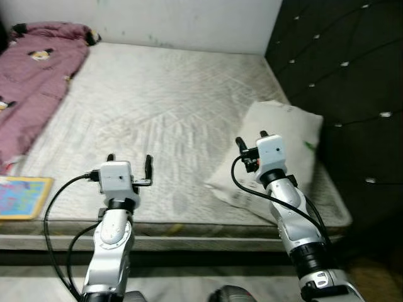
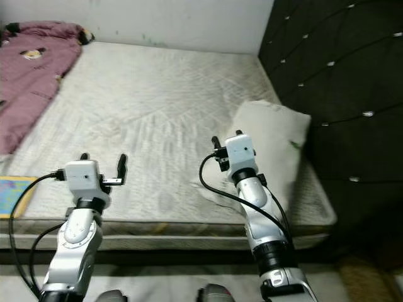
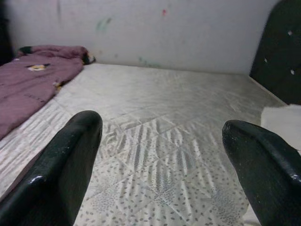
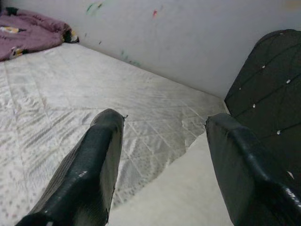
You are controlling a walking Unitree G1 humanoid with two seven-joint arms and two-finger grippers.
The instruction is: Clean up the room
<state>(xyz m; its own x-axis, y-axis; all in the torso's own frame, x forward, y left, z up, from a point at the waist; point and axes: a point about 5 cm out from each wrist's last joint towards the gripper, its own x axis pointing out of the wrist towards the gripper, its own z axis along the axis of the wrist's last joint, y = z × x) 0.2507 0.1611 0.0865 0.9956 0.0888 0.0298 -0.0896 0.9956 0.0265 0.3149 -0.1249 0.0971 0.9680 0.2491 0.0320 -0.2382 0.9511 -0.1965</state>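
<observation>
- A purple blanket (image 1: 31,82) lies bunched along the far left of the mattress (image 1: 157,107), and a colourful book (image 1: 22,196) sits at the near left edge; both look like later tidying jobs.
- The left gripper (image 1: 129,165) hovers over the near edge of the mattress, fingers spread wide and holding nothing; it seems best kept clear for now.
- The right gripper (image 1: 250,141) is also released and empty, poised well above the near left part of the white pillow (image 1: 277,157).
- The pillow lies tilted on the right side of the mattress, near the dark headboard (image 1: 340,82), its near corner close to the bed edge.
- To grasp well, I judge the right fingers should come down astride a fold of the pillow's edge, pinching plenty of fabric so the soft bulk does not slip.
</observation>
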